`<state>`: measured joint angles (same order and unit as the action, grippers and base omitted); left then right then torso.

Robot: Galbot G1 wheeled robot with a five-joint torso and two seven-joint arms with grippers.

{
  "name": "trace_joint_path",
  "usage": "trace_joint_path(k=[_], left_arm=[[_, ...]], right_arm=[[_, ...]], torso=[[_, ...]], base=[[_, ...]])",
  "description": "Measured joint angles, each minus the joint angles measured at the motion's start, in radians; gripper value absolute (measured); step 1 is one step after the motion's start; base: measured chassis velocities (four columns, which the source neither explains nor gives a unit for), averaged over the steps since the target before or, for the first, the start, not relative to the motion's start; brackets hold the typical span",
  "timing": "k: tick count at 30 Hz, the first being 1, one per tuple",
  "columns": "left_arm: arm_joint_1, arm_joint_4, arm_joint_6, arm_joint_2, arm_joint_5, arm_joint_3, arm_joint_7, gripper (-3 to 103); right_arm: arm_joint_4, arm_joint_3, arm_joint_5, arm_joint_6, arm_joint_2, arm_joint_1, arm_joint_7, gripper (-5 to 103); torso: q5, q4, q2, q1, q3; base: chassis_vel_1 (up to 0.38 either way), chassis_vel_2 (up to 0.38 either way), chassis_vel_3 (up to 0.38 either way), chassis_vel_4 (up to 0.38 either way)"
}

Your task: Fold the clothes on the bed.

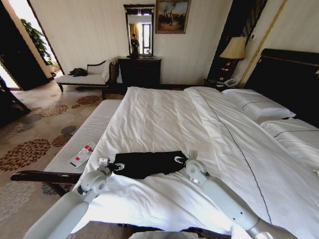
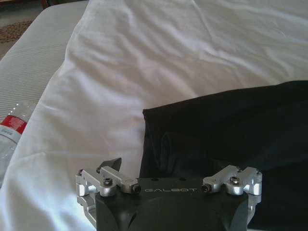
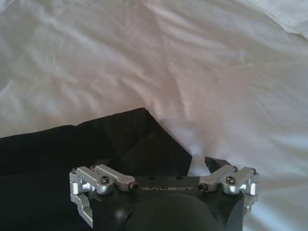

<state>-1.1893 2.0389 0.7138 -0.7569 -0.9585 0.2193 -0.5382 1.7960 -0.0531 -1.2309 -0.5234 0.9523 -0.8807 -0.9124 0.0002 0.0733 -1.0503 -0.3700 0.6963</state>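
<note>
Spread flat and dark on the white duvet (image 1: pixel 149 199) of the bed (image 1: pixel 164 114), close to the near edge: the T-shirt (image 1: pixel 147 163), lettering out of sight. At the T-shirt's left end, the left end effector (image 1: pixel 105 163), released, jaws spread wide, one fingertip (image 2: pixel 115 163) just off the T-shirt's edge on bare duvet. At the T-shirt's right end, the right end effector (image 1: pixel 191 155), likewise released, one fingertip (image 3: pixel 215 163) just off the T-shirt on that side. Nothing grasped yet.

Likely trouble from here:
- Pinching duvet together with cloth, since the outer fingertips sit on white bedding beside the T-shirt; would drag the cover up with the fold.
- Catching only the top layer at the rumpled left end of the T-shirt, leaving the lower layer behind.
- Closing unevenly at the two ends of the T-shirt, giving a skewed crease.
- Pulling toward the bed's near edge and sliding the T-shirt off.
</note>
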Motion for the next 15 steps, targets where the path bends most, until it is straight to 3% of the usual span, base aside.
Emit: trace_joint_path(k=[9,15], left_arm=[[-0.195,0.150,-0.006,0.107,-0.015,0.037,-0.091,100],[-0.149,0.203,-0.022,0.091,-0.060,0.076,-0.107,100]], right_arm=[[0.181,0.066,-0.033,0.000,-0.076,-0.135,-0.064,100],[0.242,0.090,-0.046,0.002,-0.077,-0.137,-0.074,100]], torso=[[0.0000,-0.0002,0.000,0.000,0.000],[-0.0003,0.0001,0.000,0.000,0.000]], base=[[0.000,0.000,0.000,0.000],[0.000,0.000,0.000,0.000]])
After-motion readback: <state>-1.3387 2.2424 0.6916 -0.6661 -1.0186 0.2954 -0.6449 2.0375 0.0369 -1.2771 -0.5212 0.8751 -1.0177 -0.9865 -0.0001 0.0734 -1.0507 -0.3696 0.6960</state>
